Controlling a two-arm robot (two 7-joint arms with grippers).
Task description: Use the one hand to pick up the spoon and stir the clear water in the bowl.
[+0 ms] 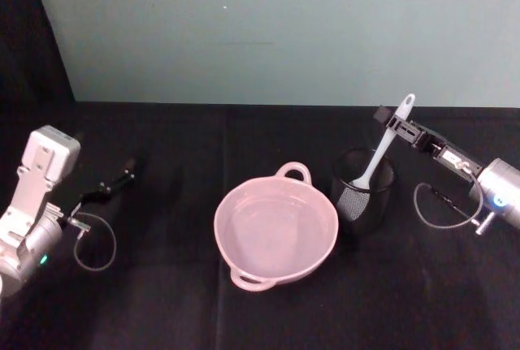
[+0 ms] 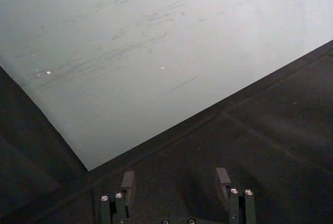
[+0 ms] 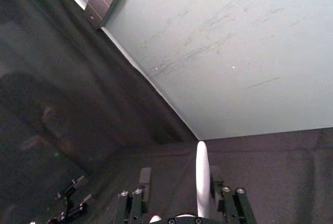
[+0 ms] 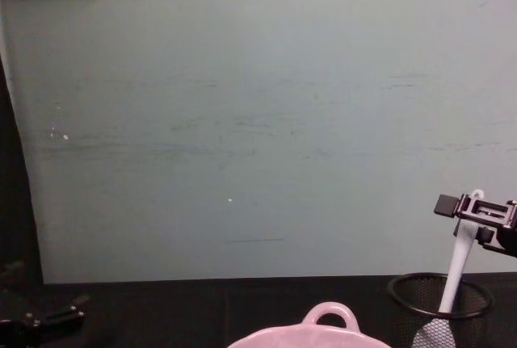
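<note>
Your right gripper (image 1: 396, 123) sits at the far right of the table, reaching in from the right edge, and its fingers are apart on either side of the spoon (image 1: 380, 155), high up the handle near the hole end. In the right wrist view, one finger (image 3: 216, 180) lies against the white handle (image 3: 202, 177), while the other finger (image 3: 144, 180) stands clear of it with a dark gap between, so the claw is not clamped on it. The spoon stands tilted in the black mesh cup (image 1: 363, 204). Its flat head is down inside the cup and its handle leans up towards the far right. From the chest view you see the same thing from the side: the spoon (image 4: 458, 271) rises out of the cup (image 4: 440, 293) into the right gripper (image 4: 472, 211). The pink bowl (image 1: 244, 192) sits in the middle of the black table (image 1: 162, 301), just left of the cup. It holds clear water, with one loop handle on its far rim and another on its near rim. Your left gripper (image 1: 114, 183) is parked well to the left of the bowl, low over the table. Its fingers (image 2: 127, 182) are spread apart with nothing between them.
</note>
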